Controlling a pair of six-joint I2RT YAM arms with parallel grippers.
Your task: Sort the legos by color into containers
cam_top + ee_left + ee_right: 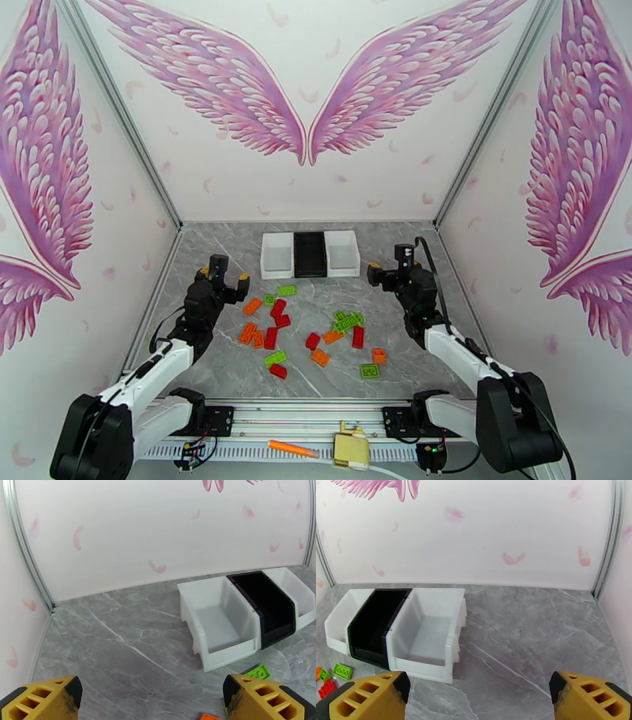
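The legos [314, 340] are strewn about the table [221, 363] centre, turned every way. The containers [310, 254] are lined along its far edge, each lengthwise near-to-far. Left claw [229, 275] and right claw [387, 264] are spread wide, empty.

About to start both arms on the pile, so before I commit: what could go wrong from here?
The legos lie bunched, red against orange near the left hand; its wide-open jaws may catch two colours at once. The black bin sits tight between the two white bins; a drop near a shared wall could land next door. With one pile between them, the right hand could cross the left.
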